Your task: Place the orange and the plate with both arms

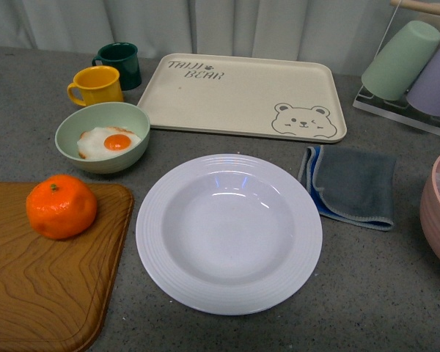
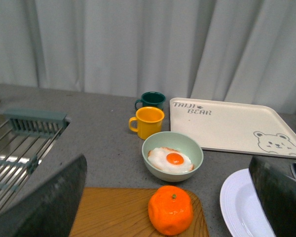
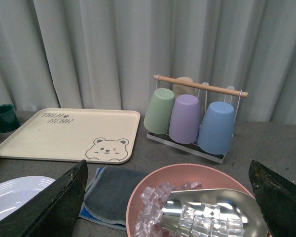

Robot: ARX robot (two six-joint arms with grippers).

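The orange (image 1: 61,206) is a bright mandarin with a green stem dot, resting on a wooden cutting board (image 1: 37,286) at the front left. It also shows in the left wrist view (image 2: 170,209), between the open fingers of my left gripper (image 2: 168,202), which stands back from it. The large white deep plate (image 1: 229,232) lies empty on the grey counter at centre front; its edge shows in the left wrist view (image 2: 239,205) and the right wrist view (image 3: 15,195). My right gripper (image 3: 170,210) is open over a pink bowl (image 3: 163,180). Neither arm shows in the front view.
A pale green bowl with a fried egg (image 1: 104,136) sits behind the board. Yellow mug (image 1: 97,86), dark green mug (image 1: 120,63) and cream bear tray (image 1: 246,95) stand behind. A grey-blue cloth (image 1: 352,185) lies right of the plate. The pink bowl holds ice and a metal scoop (image 3: 217,212). Cup rack (image 3: 195,118) far right. Sink rack (image 2: 19,143) left.
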